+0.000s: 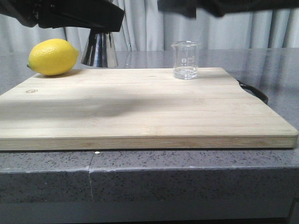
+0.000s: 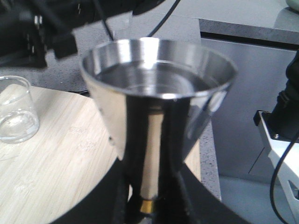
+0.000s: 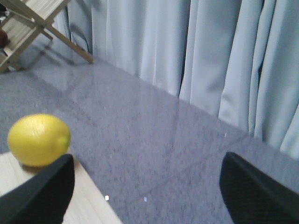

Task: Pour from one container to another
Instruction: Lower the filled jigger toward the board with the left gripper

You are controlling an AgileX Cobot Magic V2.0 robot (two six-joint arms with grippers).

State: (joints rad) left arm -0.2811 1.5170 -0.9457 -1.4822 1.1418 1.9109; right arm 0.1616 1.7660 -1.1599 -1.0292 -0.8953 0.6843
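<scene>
Front view: the beaker (image 1: 185,59) stands upright on the far edge of the board (image 1: 140,112), a little liquid inside; the jigger (image 1: 99,49) hangs beside the lemon (image 1: 53,57). Left wrist view: the left gripper (image 2: 152,196) clamps the jigger's waist, the cup empty. Right wrist view: the right gripper (image 3: 147,186) is spread wide, holding nothing.

You face pale grey-blue curtains (image 1: 149,28) hanging in soft folds behind a speckled grey stone counter (image 1: 187,175). A hairline seam runs down the counter's front edge. From the right wrist camera, you glimpse a light wooden rack (image 3: 28,23) near the curtains.
</scene>
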